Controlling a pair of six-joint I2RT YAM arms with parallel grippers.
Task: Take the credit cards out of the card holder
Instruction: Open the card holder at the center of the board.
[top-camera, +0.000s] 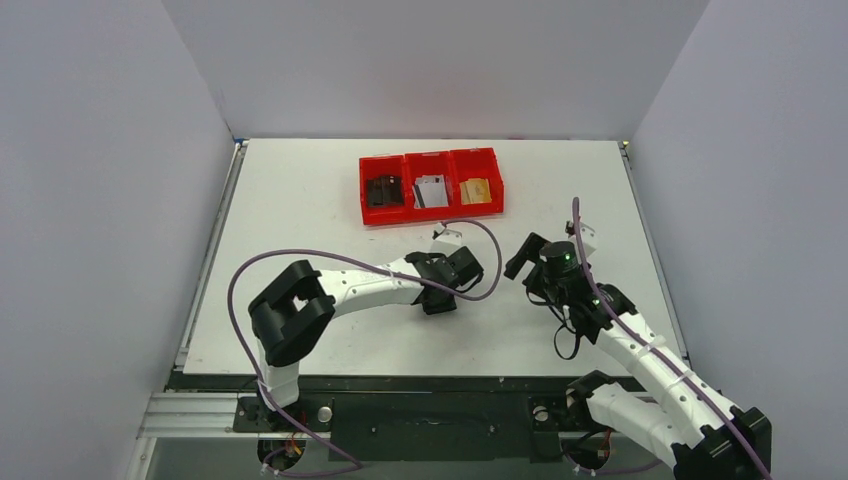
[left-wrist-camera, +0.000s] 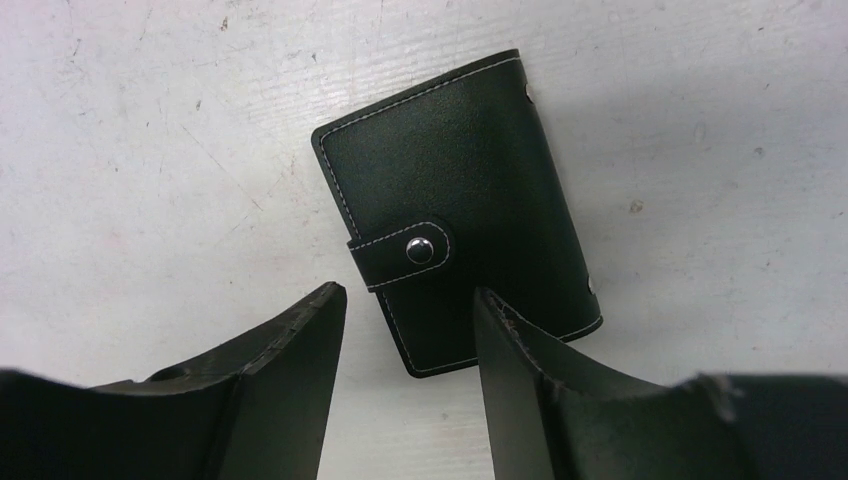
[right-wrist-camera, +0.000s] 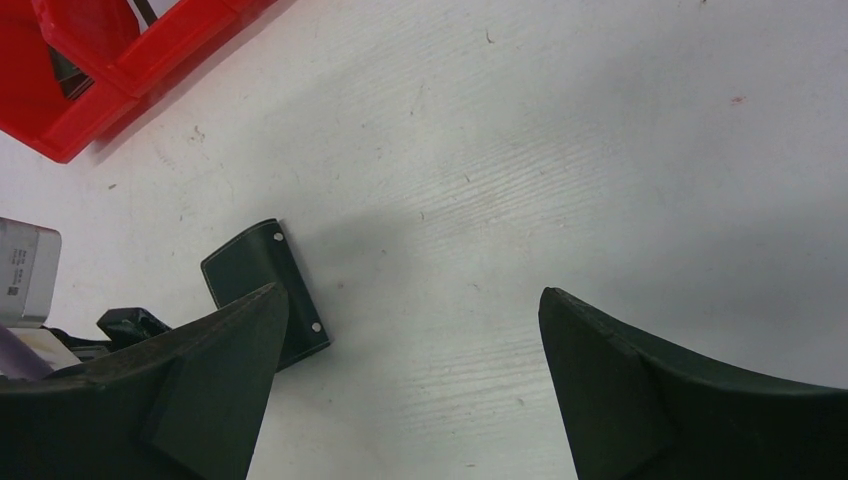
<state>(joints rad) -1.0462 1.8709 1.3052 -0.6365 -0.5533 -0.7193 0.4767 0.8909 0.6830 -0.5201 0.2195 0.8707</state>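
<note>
Left wrist view showed the card holder (left-wrist-camera: 455, 200) lying flat on the surface (left-wrist-camera: 150, 150) with its snap (left-wrist-camera: 420, 250) fastened. Its 6 o'clock edge sat between the left fingers (left-wrist-camera: 290, 380), which stood apart, not gripping. The right fingers (right-wrist-camera: 650, 400) gaped empty at its 3 o'clock. No credit cards lay beside it, so unsnapping and emptying apparently remained.

- Holder (left-wrist-camera: 460, 210): black all over; pale stitching traces the edges and strap; silver snap at the centre.
- Table (left-wrist-camera: 150, 150): white, with fine grain lines, grey scuffs and dark specks.
- Bins (top-camera: 431, 215): bright red.
- Cards (top-camera: 431, 191): black in the 9 o'clock bin, white-grey in the middle bin, tan in the 3 o'clock bin.
- Left gripper (left-wrist-camera: 408, 300) and right gripper (right-wrist-camera: 412, 300): matt black.
- Arms (top-camera: 370, 288): white shells, black joints; green light (top-camera: 567, 256) on the right one.
- Cables (top-camera: 300, 258): purple.
- Walls (top-camera: 100, 150): pale lilac-grey.
</note>
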